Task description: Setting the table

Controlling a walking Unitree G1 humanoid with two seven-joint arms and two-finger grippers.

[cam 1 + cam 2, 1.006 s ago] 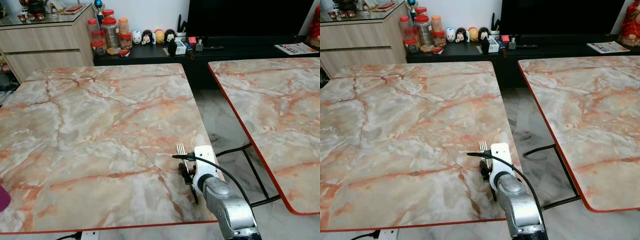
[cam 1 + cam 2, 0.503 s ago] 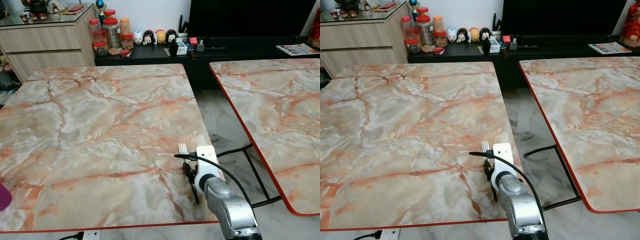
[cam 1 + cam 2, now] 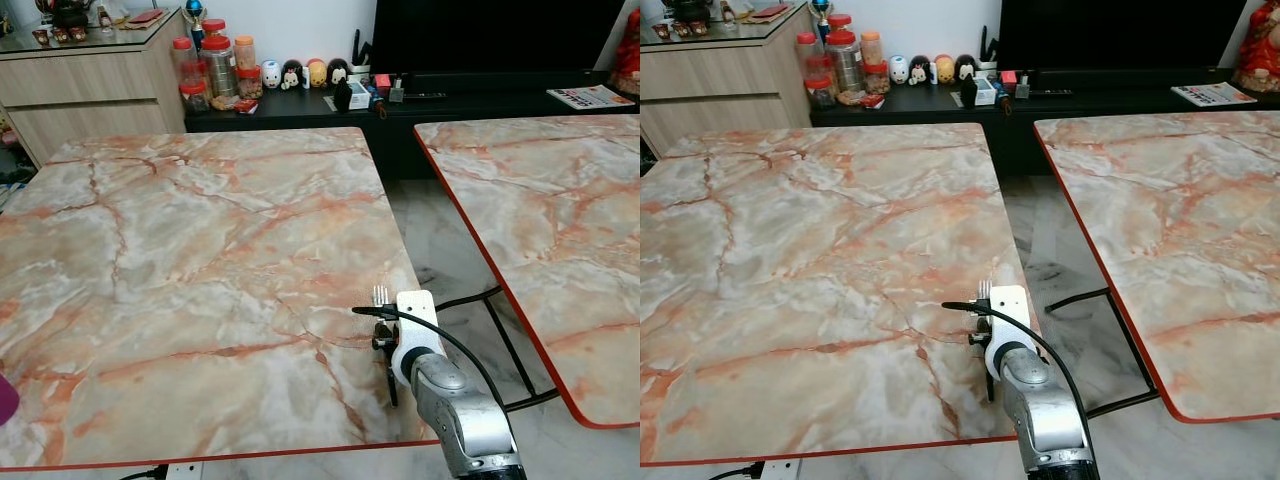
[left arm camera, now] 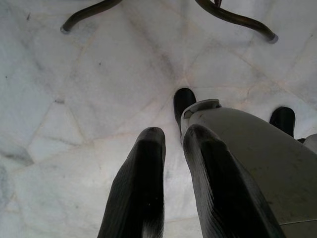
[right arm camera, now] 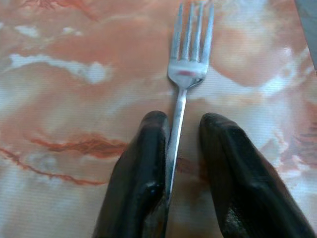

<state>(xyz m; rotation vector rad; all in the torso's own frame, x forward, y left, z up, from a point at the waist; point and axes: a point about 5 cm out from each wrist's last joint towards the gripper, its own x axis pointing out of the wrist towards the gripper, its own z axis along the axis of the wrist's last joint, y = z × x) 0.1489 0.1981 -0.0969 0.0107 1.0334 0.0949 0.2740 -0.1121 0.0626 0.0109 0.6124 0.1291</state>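
Low over the marble table (image 3: 200,260), right gripper (image 5: 183,124) — fingers apart — straddles the fork (image 5: 188,59).

fork (image 5: 187,64) | silver, four tines | lying flat on marble table (image 3: 200,250) | near its right edge

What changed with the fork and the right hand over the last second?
The right hand nudged the fork slightly toward the near table's right edge, tines still pointing away from the robot. The fork stays between the hand's fingers. The left hand hangs idle above the floor.
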